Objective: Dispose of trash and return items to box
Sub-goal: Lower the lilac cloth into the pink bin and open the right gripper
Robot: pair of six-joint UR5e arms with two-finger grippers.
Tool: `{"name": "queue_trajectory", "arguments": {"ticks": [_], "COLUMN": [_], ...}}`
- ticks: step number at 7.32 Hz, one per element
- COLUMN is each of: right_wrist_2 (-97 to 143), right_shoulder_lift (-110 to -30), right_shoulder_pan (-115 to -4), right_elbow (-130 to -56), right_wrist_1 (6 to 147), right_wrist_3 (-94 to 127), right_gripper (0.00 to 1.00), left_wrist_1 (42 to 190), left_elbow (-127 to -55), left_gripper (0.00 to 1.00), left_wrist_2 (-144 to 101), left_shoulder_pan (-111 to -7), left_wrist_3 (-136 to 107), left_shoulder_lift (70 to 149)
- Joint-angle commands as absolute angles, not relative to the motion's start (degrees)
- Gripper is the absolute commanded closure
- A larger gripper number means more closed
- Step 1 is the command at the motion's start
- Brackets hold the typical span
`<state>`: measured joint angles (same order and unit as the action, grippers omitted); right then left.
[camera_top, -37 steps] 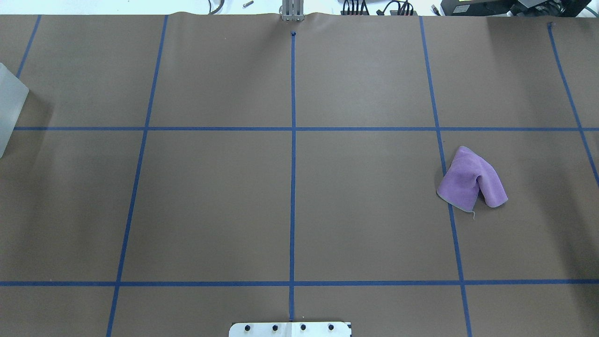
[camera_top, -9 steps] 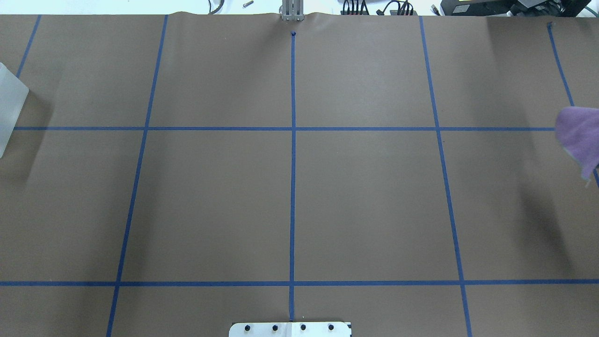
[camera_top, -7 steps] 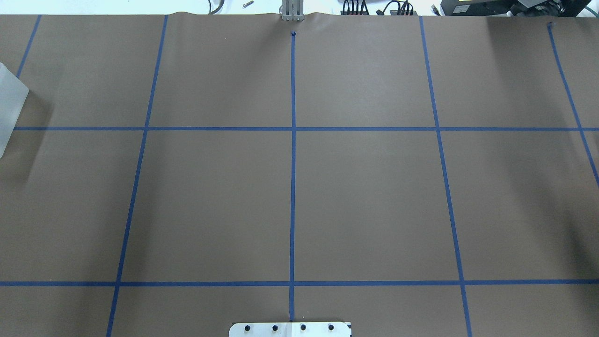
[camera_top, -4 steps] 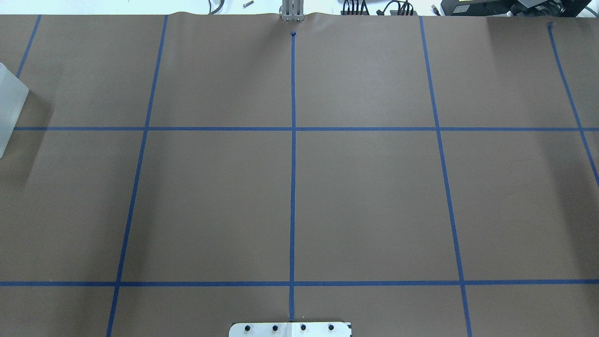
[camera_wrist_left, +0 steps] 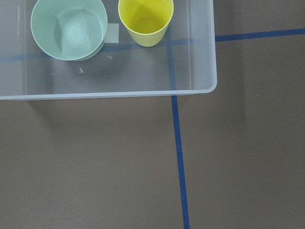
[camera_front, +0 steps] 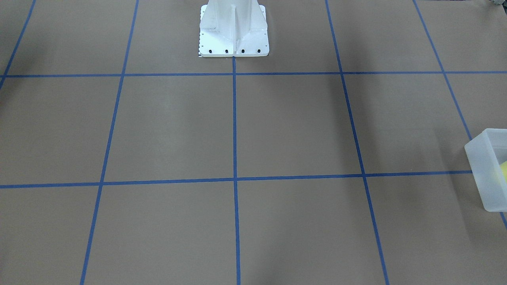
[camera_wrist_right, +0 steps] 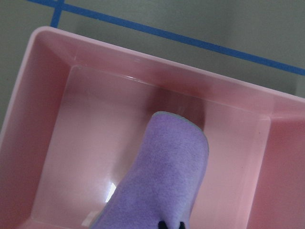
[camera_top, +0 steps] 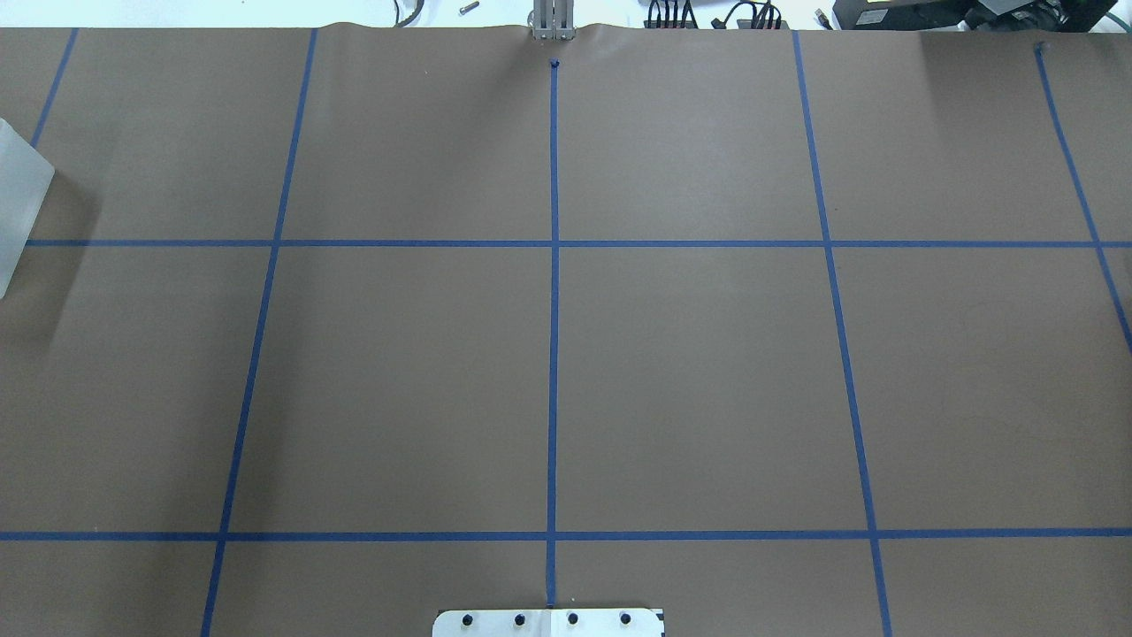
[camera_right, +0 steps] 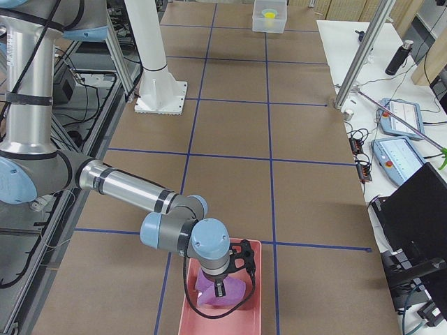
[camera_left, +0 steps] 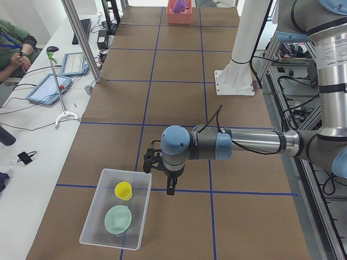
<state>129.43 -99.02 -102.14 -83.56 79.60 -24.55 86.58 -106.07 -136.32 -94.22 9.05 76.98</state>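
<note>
The translucent box (camera_left: pixel 145 208) sits at the table's left end. It also shows in the left wrist view (camera_wrist_left: pixel 119 93), the front view (camera_front: pixel 481 174) and the overhead view (camera_top: pixel 19 199). Inside stand the yellow cup (camera_wrist_left: pixel 145 21), also in the left view (camera_left: pixel 123 190), and a mint-green bowl (camera_wrist_left: pixel 69 28). My left gripper (camera_left: pixel 169 189) hovers beside the box; I cannot tell if it is open. My right gripper (camera_wrist_right: pixel 171 224) is shut on a purple cloth (camera_wrist_right: pixel 162 181) and holds it inside a pink bin (camera_wrist_right: pixel 43 95); both show in the right view (camera_right: pixel 222 286).
The white robot pedestal (camera_front: pixel 233 27) stands at the table's robot-side edge. The pink bin (camera_right: pixel 188 307) sits at the table's right end. Blue tape lines (camera_top: pixel 554 265) cross the brown table cover. Tablets and poles lie along the operators' side (camera_left: pixel 54 86).
The purple cloth lay on the table's right part five seconds ago, then was lifted out past the overhead view's right edge. Nothing has changed in that view over the last second.
</note>
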Motion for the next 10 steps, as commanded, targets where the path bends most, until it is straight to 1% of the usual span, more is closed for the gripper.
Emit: {"name": "queue_trajectory", "arguments": {"ticks": [1, 2, 3, 4, 6, 7, 9, 10], "right_wrist_2": [130.94, 133.13, 136.63, 137.28, 137.20, 136.33, 131.16, 129.74], "right_shoulder_lift": [-99.05, -99.05, -98.44, -98.44, -98.61, -98.61, -98.70, -100.88], "right_shoulder_pan": [-101.95, -101.87, -101.87, -100.91, -96.71, -94.16, -92.20, -92.20], "right_elbow": [-81.12, -81.56, -84.00, -88.37, -94.62, -98.75, -109.54, -110.82], "right_wrist_1": [76.55, 76.47, 76.38, 77.16, 77.43, 80.48, 94.32, 95.35], "right_wrist_3": [-22.06, -19.97, -13.77, -10.14, -0.33, 3.22, 3.08, 1.16], "right_gripper": [0.62, 0.53, 0.44, 0.00, 0.00, 0.00, 0.00, 0.00], "left_wrist_1": [86.66, 86.57, 86.57, 86.57, 86.48, 86.48, 86.48, 86.48], "left_elbow": [-105.82, -105.73, -105.73, -105.65, -105.64, -105.64, -105.56, -105.56], "left_gripper": [0.01, 0.01, 0.01, 0.01, 0.01, 0.01, 0.01, 0.01], "left_wrist_2": [-136.32, -136.32, -136.32, -136.32, -136.32, -136.32, -136.32, -136.32], "left_shoulder_pan": [-94.22, -94.22, -94.22, -94.22, -94.13, -94.13, -94.13, -94.13], "left_wrist_3": [9.05, 9.05, 9.05, 9.05, 9.05, 9.05, 9.05, 9.05], "left_shoulder_lift": [76.90, 76.90, 76.90, 76.90, 76.90, 76.90, 76.90, 76.90]}}
